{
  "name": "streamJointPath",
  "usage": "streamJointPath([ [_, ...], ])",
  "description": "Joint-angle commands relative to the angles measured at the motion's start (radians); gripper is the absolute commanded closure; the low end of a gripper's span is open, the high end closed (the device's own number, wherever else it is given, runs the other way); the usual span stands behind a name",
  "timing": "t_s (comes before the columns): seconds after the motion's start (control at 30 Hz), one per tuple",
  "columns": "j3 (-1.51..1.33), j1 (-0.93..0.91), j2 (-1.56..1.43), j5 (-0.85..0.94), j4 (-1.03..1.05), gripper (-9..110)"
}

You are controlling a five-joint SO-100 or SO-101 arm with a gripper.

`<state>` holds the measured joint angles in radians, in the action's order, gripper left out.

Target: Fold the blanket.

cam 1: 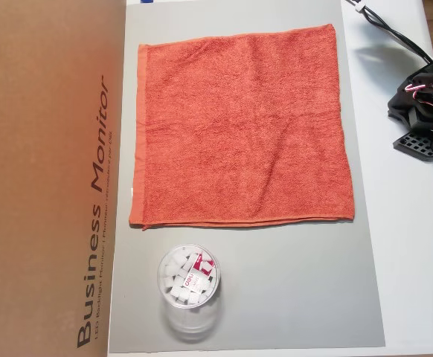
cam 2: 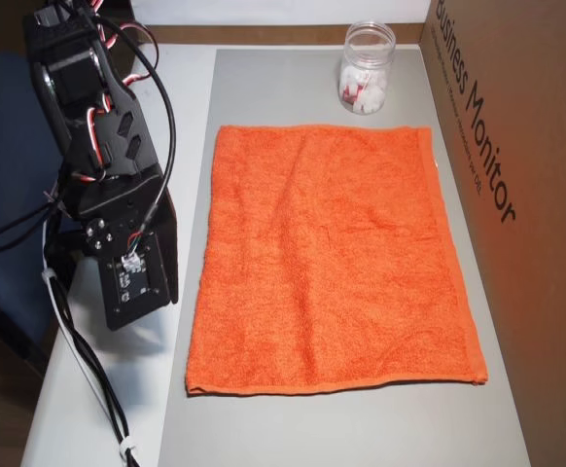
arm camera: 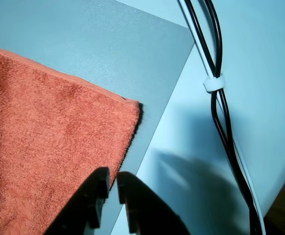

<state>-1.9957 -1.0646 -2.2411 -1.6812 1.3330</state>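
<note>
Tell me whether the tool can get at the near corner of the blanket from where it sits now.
Probably yes. In the wrist view the tool hangs nearly shut just off the blanket corner, with only bare grey mat around it and nothing between them; the cables lie off to the side.

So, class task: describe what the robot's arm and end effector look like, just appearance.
The arm is black plastic, blocky, with boxy servo housings, loose red, white and black wires, and a small circuit board. The end effector has two dark, matte fingers. Black and white cables are bundled with a white tie.

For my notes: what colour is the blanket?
Orange-red, plain, no pattern. The blanket shows best in an overhead view.
</note>
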Motion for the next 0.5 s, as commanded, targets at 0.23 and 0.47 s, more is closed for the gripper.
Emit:
streamJointPath([
  [0.23,0.078,-0.037,0.077,0.002,-0.017,85],
  [0.47,0.063,-0.055,0.137,0.008,-0.114,80],
])
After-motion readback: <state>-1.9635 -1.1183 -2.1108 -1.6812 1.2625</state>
